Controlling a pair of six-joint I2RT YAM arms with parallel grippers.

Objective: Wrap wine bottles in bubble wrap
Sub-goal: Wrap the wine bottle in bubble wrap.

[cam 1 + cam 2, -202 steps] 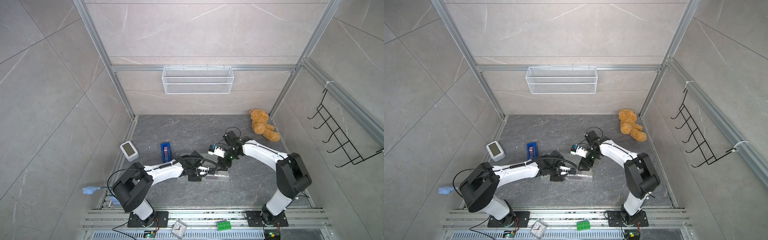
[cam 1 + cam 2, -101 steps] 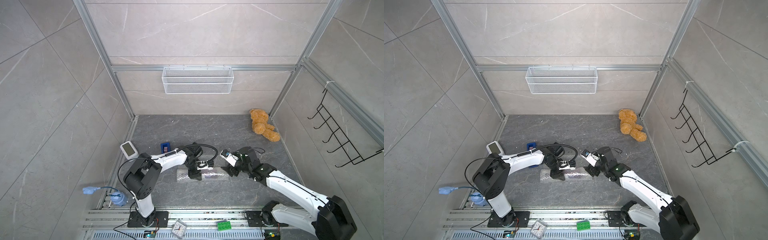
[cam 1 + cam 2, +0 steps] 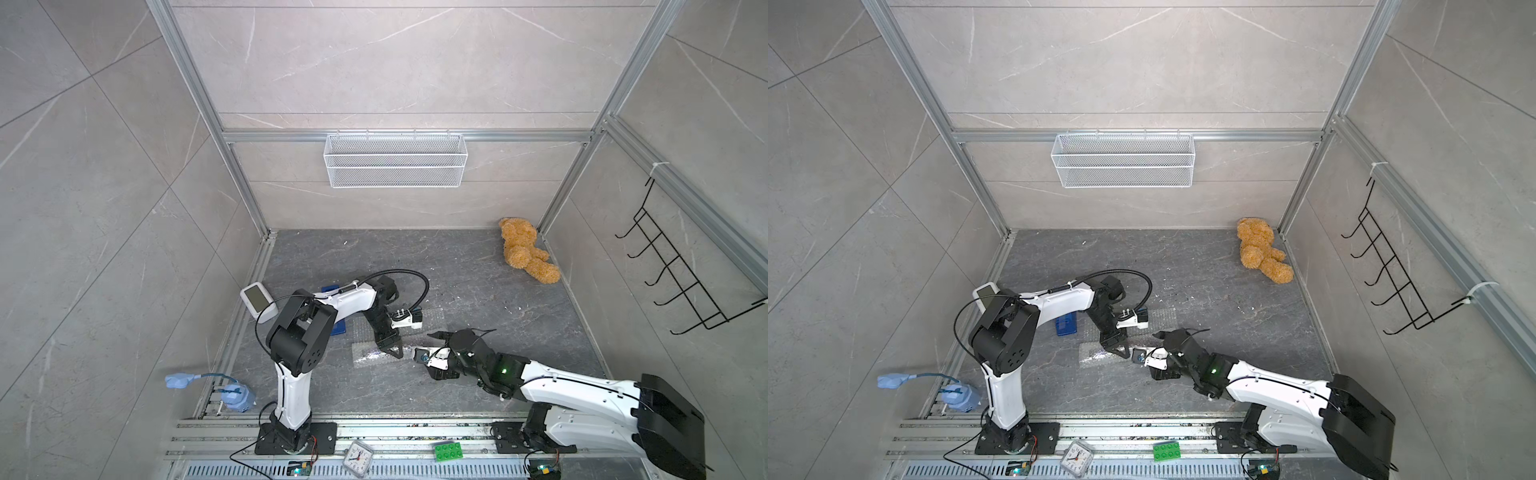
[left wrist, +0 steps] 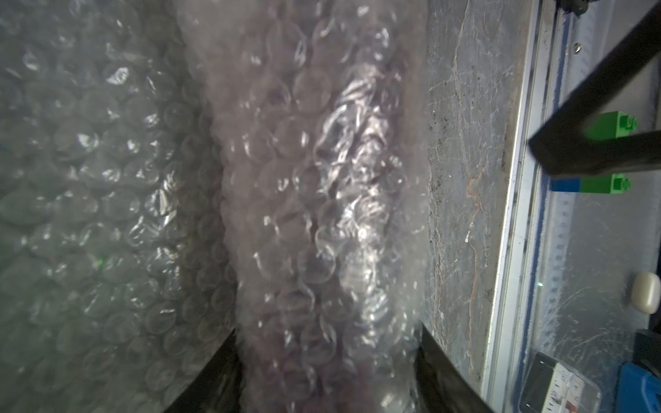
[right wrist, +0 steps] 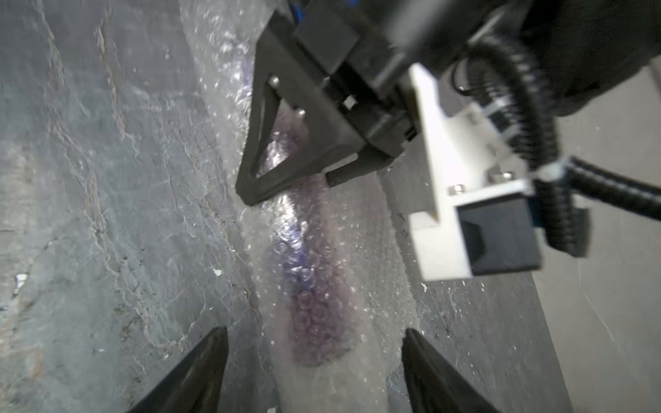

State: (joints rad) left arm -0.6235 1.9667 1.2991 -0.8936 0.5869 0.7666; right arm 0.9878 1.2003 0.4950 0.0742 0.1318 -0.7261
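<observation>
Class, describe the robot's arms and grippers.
White shells, black joints and bases. A looping black cable runs along the left arm; a green light shows on the right arm. The left gripper and right gripper have black pointed fingers, white camera brackets.

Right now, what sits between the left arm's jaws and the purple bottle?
Only bubble wrap: it is rolled round the bottle, so the left gripper has its jaws on plastic, not glass. Both wrist views show it.

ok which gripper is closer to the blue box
Left. The left gripper grips the wrapped bottle near the blue box; the right gripper sits open at the bottle's other end, beyond the left one.
</observation>
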